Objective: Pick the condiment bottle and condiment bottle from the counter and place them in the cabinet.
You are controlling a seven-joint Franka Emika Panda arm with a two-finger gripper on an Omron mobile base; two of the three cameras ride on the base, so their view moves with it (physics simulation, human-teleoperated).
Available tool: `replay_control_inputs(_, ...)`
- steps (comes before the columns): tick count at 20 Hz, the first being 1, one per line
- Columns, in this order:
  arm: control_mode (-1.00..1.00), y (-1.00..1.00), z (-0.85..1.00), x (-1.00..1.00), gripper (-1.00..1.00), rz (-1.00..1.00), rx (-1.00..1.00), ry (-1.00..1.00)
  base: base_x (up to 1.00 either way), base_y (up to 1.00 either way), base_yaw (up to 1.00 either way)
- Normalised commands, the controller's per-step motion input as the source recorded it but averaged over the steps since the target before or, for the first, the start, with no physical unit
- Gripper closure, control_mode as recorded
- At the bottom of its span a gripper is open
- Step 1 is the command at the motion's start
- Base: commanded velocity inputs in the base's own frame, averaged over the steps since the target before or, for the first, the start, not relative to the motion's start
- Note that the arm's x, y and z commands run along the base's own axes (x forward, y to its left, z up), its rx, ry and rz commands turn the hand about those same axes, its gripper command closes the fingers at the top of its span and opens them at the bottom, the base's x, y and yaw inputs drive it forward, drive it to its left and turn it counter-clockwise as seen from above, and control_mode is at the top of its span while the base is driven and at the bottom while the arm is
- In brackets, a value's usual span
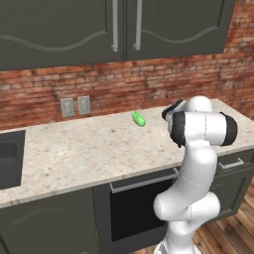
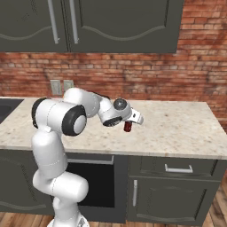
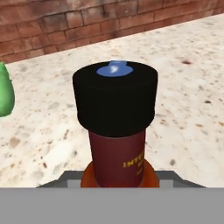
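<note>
Gripper: the gripper point(image 2: 128, 120) is low over the counter point(image 2: 177, 128), around the dark red condiment bottle point(image 2: 127, 127). The jaws seem closed on its body, but the fingertips are hidden, so I cannot confirm a firm hold.
Red bottle: it stands upright on the counter around the middle of its depth, with a black cap point(image 3: 114, 96) with a blue spot on top, seen very near in the hand view.
Green bottle: the green condiment bottle point(image 1: 138, 119) lies on its side, nearer to the brick wall point(image 1: 99, 84), apart from the red one.
Cabinet: the upper cabinet point(image 1: 114, 30) has both doors shut; what is inside is not visible.
Risk, doors: with shut doors, a lifted bottle has no way in.
Risk, grip: if the hold is weak, the bottle can slip or tip during lifting.
Risk, green bottle: lying down, it can roll when touched.
</note>
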Motion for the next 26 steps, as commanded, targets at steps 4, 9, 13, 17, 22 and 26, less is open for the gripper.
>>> replay_control_inputs(4,-1.00,0.15,0.24,-0.55,1.00,0.04,0.00,-0.05,0.00,0.00,0.00)
replay_control_inputs(9,-1.00,0.19,0.28,-0.54,1.00,0.04,0.00,-0.05,0.00,0.00,0.00)
replay_control_inputs(13,-1.00,0.13,0.33,-0.48,1.00,0.02,0.00,-0.05,0.00,0.00,0.00)
replay_control_inputs(17,-1.00,0.11,0.32,-0.44,1.00,0.03,0.00,-0.01,0.00,0.00,0.00)
replay_control_inputs(22,-1.00,0.12,0.46,-0.55,1.00,0.02,0.00,-0.03,0.00,0.00,0.00)
replay_control_inputs(26,-1.00,0.10,0.37,-0.47,1.00,0.03,0.00,-0.01,0.00,0.00,0.00)
